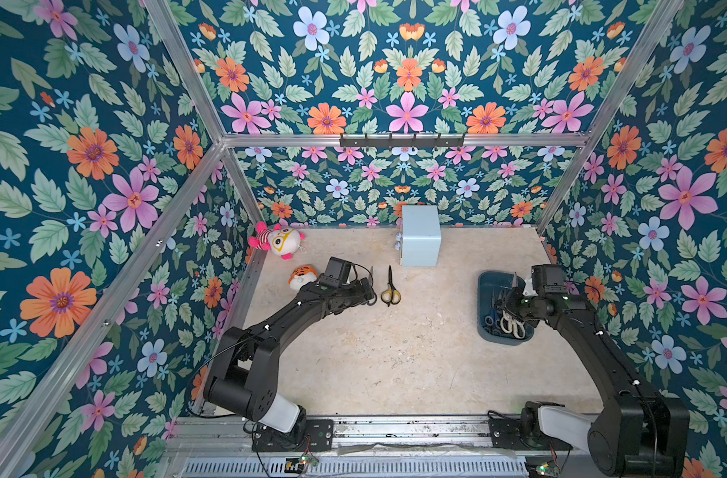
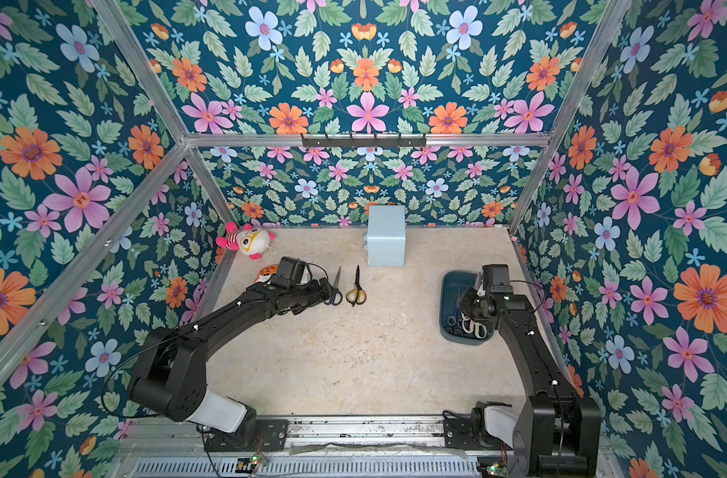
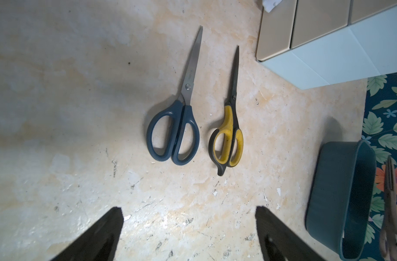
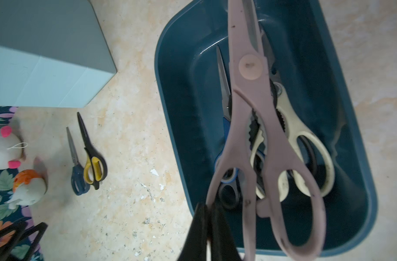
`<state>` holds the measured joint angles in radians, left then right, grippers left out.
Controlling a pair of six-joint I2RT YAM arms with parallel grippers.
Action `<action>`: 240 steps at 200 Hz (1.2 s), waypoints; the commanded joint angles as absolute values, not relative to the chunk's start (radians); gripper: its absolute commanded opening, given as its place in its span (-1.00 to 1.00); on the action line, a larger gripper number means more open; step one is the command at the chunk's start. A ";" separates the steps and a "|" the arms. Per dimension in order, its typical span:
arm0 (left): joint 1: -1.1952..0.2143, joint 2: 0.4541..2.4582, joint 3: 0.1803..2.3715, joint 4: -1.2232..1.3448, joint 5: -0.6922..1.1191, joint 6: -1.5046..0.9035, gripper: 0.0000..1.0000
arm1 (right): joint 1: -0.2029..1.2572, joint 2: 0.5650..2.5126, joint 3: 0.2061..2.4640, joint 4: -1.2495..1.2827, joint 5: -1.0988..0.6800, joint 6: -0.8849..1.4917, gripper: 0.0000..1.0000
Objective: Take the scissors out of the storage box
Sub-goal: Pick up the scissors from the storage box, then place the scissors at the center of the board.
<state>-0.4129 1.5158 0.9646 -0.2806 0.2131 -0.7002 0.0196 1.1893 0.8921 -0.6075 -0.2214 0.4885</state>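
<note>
My right gripper is shut on one handle loop of the pale pink kitchen shears. They hang above the dark teal storage box, blades pointing away from the wrist. Inside the box lie cream shears and several smaller scissors with black and blue handles. In both top views the box sits at the table's right side. Dark blue scissors and yellow-and-black scissors lie side by side on the table. My left gripper hovers open just short of their handles.
A pale blue cube box stands at the back middle. A pink-and-white plush toy and an orange-and-white toy lie at the back left. Floral walls close in the table on three sides.
</note>
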 commanded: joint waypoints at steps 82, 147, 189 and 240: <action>-0.410 1.475 0.885 -0.232 0.113 -0.793 0.95 | 0.385 1.306 0.907 -0.268 -0.244 0.747 -1.00; -0.408 1.429 0.853 -0.238 0.088 -0.818 0.95 | 0.567 1.624 1.123 -0.311 -0.134 0.801 -1.00; -0.405 1.390 0.820 -0.247 0.069 -0.825 0.95 | 0.612 1.837 1.295 -0.374 -0.138 0.782 -1.00; -0.402 1.364 0.796 -0.256 0.042 -0.827 0.96 | 0.640 2.003 1.457 -0.481 -0.081 0.715 -1.00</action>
